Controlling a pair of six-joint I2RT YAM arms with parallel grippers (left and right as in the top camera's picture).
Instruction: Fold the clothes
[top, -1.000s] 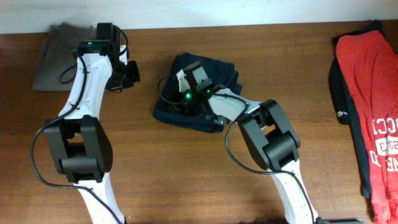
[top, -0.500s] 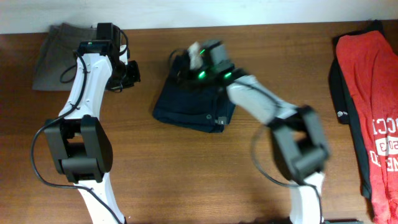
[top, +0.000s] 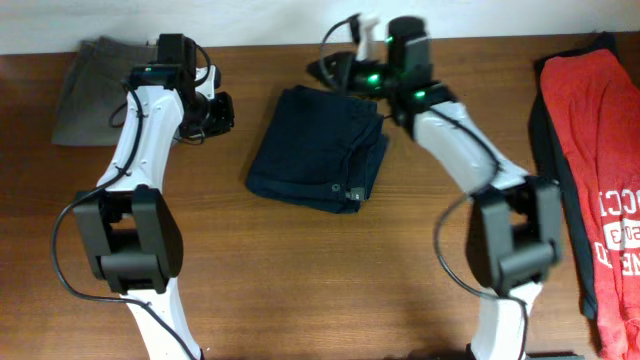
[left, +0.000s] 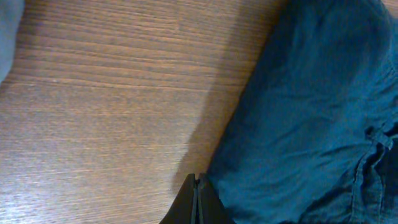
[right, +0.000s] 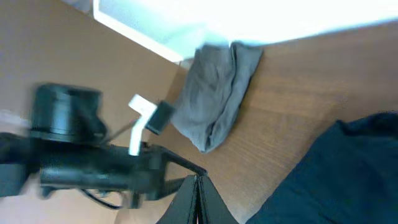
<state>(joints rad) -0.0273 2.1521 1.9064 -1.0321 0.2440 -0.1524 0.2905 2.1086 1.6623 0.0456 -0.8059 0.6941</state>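
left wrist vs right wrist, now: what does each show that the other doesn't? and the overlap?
Left wrist only: a close view of the navy shorts, with a seam and loop at the right edge.
Right wrist only: the folded grey-olive shorts by the bright wall, and the blurred left arm. The left wrist has just an unclear grey sliver in one corner.
Both: the wooden table, part of the navy shorts, and each camera's own gripper shut at bottom centre: left gripper, right gripper.
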